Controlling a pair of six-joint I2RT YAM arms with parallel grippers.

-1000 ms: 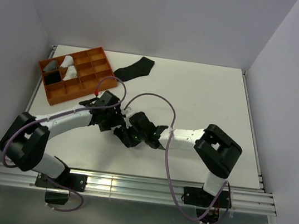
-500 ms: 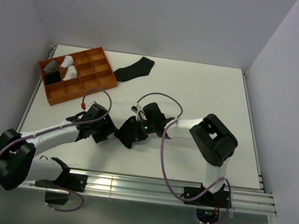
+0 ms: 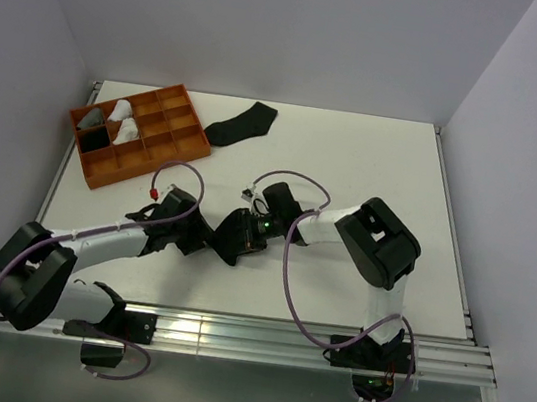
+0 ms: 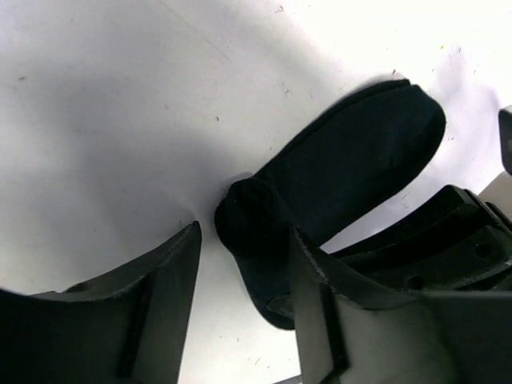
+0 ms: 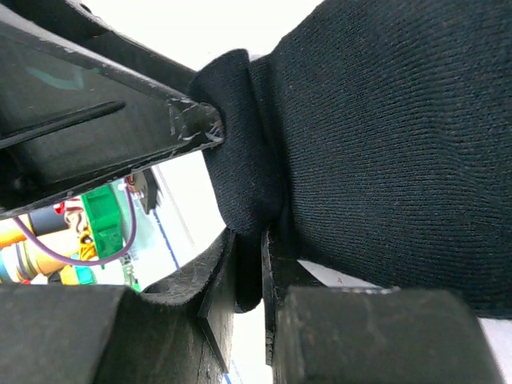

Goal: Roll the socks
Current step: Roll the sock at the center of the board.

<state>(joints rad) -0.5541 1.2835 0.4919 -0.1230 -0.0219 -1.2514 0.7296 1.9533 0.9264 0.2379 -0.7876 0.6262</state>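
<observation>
The black sock (image 4: 352, 160) lies flat on the table (image 3: 375, 166), with one end bunched into a small thick fold. That fold sits between the fingers of the left gripper (image 4: 244, 236). The toe stretches away ahead of the jaws and off to the side of the right gripper (image 5: 250, 250).

A second ago the left gripper stood further up the table, hard against the right one. It has since drawn back and come in low, and its jaws have narrowed. They are still partly apart, straddling the fold. One finger touches the cloth and the other finger (image 4: 164, 280) stands just clear of it. The right gripper's jaws are as they were, nearly closed, pinching a thin flap of the sock's edge. The sock itself has hardly shifted.

From above, sock and both grippers merge into one dark mass and their outlines cannot be separated. The right wrist view shows only part of the sock, and the left wrist view cuts off the lower edge of the fold.

The cloth is a fine ribbed knit, matt black; the fingers are hard black plastic, scuffed at the edges. Well beyond both grippers lie a second sock (image 3: 241, 124), flat and black, and an orange tray (image 3: 91, 171) divided into compartments, a few holding pale rolled bundles.
</observation>
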